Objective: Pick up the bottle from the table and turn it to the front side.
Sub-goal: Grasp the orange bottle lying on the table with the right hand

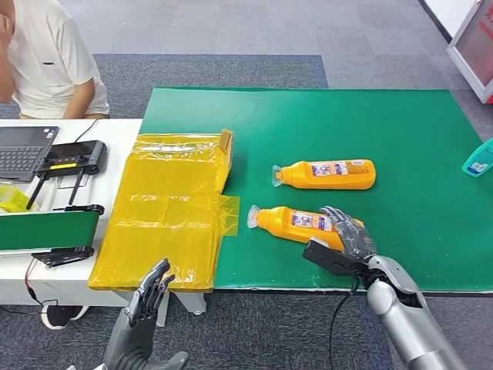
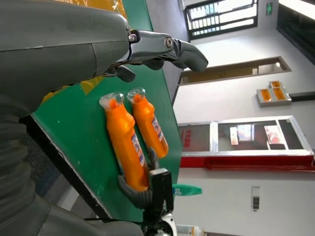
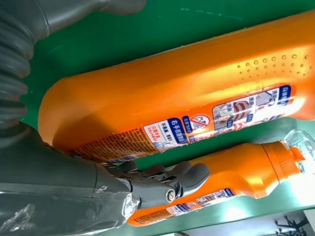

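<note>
1. My right hand (image 1: 349, 235) rests on the base end of the nearer orange bottle (image 1: 296, 223), fingers draped over its top and the thumb reaching along its near side – whether I truly grip it yet I cannot tell.
2. That bottle lies flat on the green mat (image 1: 407, 131), near the mat's front edge, its clear cap toward my left and the label side with small print facing up.
3. A second orange bottle (image 1: 328, 174) lies parallel, just beyond the first, apart from it, cap pointing the same way.
4. My left hand (image 1: 148, 293) hangs below the table edge, fingers loosely apart and holding nothing – in front of a flat piece of cardboard covered in yellow tape on the left part of the table.
5. A person in a pale shirt (image 1: 52, 62) sits at the far left behind a laptop (image 1: 23, 150).
</note>
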`<state>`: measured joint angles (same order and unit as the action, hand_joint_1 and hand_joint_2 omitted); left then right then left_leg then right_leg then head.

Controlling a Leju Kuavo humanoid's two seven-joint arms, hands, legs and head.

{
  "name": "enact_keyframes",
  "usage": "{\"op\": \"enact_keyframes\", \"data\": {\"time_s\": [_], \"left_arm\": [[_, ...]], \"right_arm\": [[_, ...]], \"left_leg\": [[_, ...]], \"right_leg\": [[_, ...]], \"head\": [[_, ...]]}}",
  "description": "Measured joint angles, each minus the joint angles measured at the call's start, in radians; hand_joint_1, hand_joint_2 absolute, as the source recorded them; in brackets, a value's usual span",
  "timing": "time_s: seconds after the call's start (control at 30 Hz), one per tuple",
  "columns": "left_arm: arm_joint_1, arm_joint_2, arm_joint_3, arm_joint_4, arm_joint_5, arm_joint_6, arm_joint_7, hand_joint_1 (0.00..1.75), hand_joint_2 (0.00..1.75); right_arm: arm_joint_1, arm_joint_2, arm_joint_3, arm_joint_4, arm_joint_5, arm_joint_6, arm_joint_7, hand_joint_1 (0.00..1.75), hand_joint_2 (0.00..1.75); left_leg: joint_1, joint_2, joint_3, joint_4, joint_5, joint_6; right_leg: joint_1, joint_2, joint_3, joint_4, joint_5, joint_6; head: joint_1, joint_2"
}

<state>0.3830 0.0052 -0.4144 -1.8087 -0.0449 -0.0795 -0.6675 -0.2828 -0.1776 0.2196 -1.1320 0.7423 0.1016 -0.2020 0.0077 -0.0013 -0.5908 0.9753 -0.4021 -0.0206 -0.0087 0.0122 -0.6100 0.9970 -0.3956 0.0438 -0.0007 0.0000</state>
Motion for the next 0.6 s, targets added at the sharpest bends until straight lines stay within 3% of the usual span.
{"op": "enact_keyframes", "data": {"time_s": [0.6], "left_arm": [[-0.018,0.023,-0.027,0.057,0.029,-0.001,-0.003,0.00,1.75]], "right_arm": [[-0.058,-0.008,0.048,0.084,-0.014,0.003,0.007,0.00,1.75]], "left_leg": [[0.000,0.000,0.009,0.000,0.000,0.000]], "right_leg": [[0.000,0.000,0.008,0.000,0.000,0.000]], "head": [[0.000,0.000]]}}
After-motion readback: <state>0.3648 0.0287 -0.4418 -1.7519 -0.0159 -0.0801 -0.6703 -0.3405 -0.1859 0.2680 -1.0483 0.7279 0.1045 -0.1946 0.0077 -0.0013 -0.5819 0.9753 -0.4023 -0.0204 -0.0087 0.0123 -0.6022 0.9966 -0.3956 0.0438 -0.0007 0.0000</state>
